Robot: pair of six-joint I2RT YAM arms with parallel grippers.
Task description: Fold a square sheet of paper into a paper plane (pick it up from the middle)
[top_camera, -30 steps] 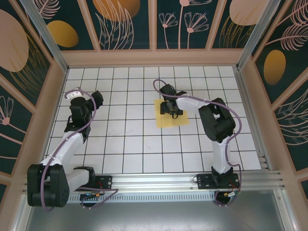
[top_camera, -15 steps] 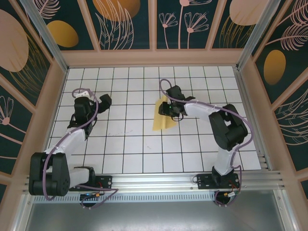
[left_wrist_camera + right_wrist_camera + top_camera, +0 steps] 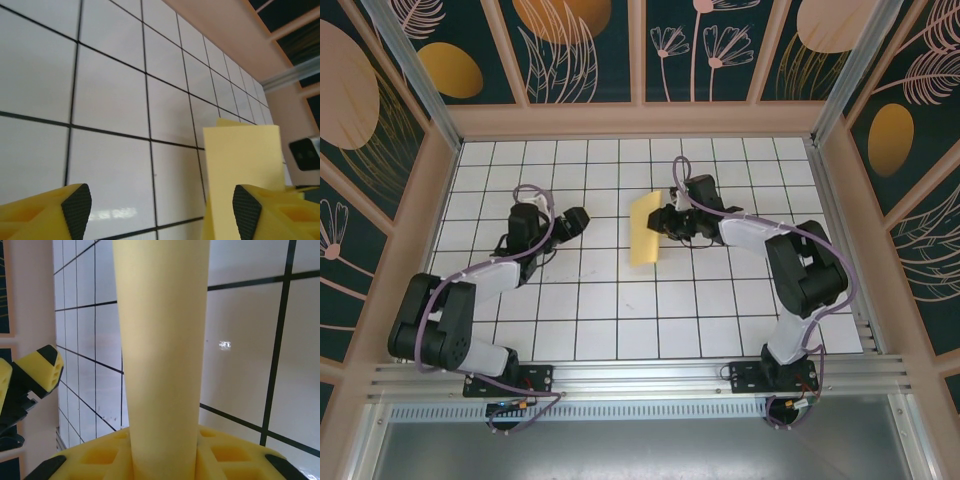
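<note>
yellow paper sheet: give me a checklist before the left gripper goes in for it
1. Thin yellow paper sheet pinched in right gripper: ok.
2. Sheet raised on edge above white gridded table: ok.
3. Its lower edge clear of the table: cannot tell.
4. Left gripper open: ok.
5. Sheet centred ahead of the left gripper: not ok, it sits off to one side.
6. Sheet flat: not ok, bowed.

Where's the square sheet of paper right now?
In the top view the square sheet of paper is held above the middle of the grid table, pinched in the right end effector, with the open left end effector to its left.
</note>
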